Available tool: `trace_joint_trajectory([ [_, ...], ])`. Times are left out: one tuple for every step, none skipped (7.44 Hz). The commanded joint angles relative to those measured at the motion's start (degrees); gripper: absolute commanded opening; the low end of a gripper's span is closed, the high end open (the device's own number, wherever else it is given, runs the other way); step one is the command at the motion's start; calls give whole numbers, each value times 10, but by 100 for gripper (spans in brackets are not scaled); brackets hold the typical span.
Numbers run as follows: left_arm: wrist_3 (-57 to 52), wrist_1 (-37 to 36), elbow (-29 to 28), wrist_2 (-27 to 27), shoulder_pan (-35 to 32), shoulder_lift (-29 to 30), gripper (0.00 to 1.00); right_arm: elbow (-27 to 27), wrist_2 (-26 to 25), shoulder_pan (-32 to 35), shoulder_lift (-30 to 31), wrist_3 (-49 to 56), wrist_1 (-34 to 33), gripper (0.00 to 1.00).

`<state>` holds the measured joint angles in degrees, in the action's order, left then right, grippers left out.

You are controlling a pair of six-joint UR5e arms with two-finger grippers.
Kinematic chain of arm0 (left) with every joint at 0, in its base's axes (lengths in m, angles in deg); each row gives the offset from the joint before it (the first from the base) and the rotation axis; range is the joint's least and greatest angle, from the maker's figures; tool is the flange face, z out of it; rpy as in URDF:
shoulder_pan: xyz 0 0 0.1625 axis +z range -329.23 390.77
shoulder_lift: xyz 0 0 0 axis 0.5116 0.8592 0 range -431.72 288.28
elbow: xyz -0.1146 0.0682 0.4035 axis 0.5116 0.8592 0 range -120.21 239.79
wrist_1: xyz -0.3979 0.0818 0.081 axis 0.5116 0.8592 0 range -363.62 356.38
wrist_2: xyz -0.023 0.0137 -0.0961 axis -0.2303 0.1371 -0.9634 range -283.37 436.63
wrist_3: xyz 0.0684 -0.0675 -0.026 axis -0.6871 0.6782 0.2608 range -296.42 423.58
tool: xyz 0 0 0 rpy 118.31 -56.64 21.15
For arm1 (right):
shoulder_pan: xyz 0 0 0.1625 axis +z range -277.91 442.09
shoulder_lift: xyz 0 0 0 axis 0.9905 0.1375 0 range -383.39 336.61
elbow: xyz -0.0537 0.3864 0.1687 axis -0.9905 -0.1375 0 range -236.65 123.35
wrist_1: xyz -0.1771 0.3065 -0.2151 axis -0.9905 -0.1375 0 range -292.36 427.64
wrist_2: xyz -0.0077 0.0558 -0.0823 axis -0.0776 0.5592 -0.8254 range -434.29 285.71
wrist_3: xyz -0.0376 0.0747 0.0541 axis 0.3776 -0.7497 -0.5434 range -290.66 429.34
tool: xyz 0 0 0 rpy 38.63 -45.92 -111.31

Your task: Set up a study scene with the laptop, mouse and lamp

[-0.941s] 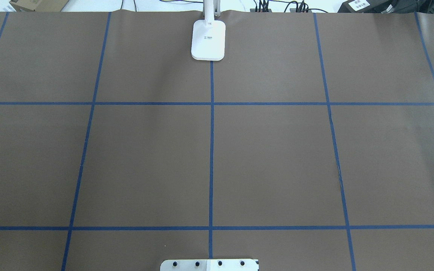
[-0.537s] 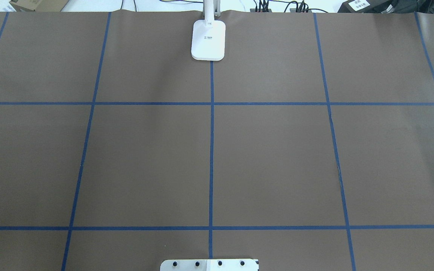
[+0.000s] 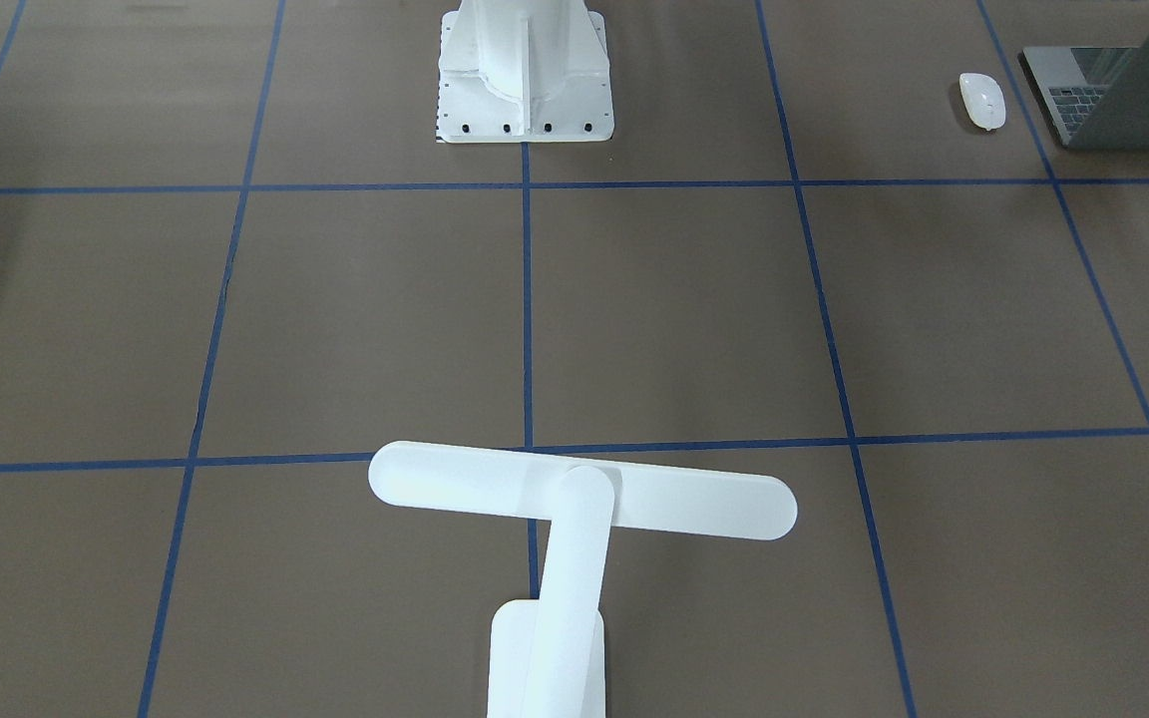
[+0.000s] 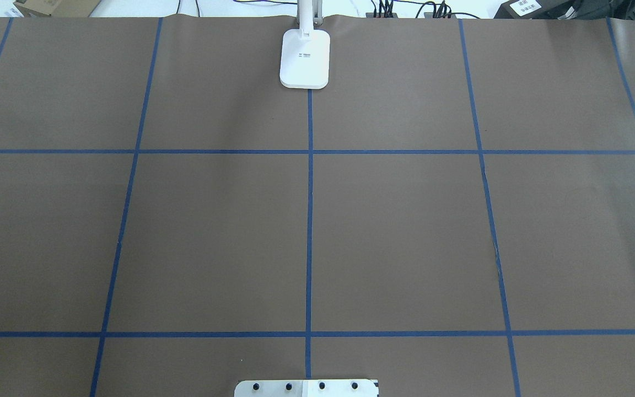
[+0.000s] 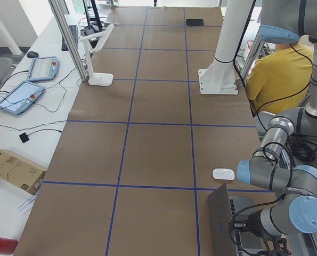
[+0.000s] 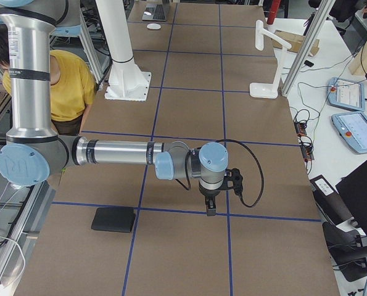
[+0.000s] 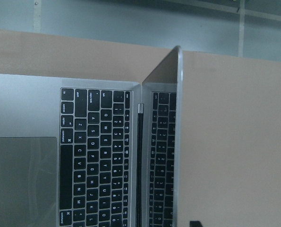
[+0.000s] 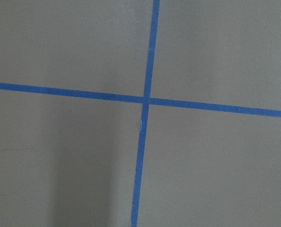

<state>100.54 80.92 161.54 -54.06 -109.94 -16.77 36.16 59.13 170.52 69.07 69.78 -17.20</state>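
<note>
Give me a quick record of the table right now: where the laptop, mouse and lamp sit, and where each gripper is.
Laptop: lid open, at the table's end on the robot's left
Mouse: on the table beside the laptop, not touching it
Lamp: upright at the table's far edge, base on the centre tape line
Black mat: flat, towards the robot's right end
Left gripper: close to the laptop; about half open; whether it is moving cannot be told
Right gripper: pointing down over a tape crossing; open or shut cannot be told
</note>
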Motion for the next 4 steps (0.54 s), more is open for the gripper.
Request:
trace_joint_trajectory([
  [3, 1, -1, 0, 0, 1, 21, 0, 0, 0, 0, 0, -1, 100],
  [7, 1, 0, -3, 0, 2, 7, 0, 0, 0, 0, 0, -1, 100],
  [24, 2, 0, -22, 1, 5, 0, 0, 0, 0, 0, 0, -1, 100],
  [25, 2, 0, -30, 1, 14, 0, 0, 0, 0, 0, 0, -1, 100],
])
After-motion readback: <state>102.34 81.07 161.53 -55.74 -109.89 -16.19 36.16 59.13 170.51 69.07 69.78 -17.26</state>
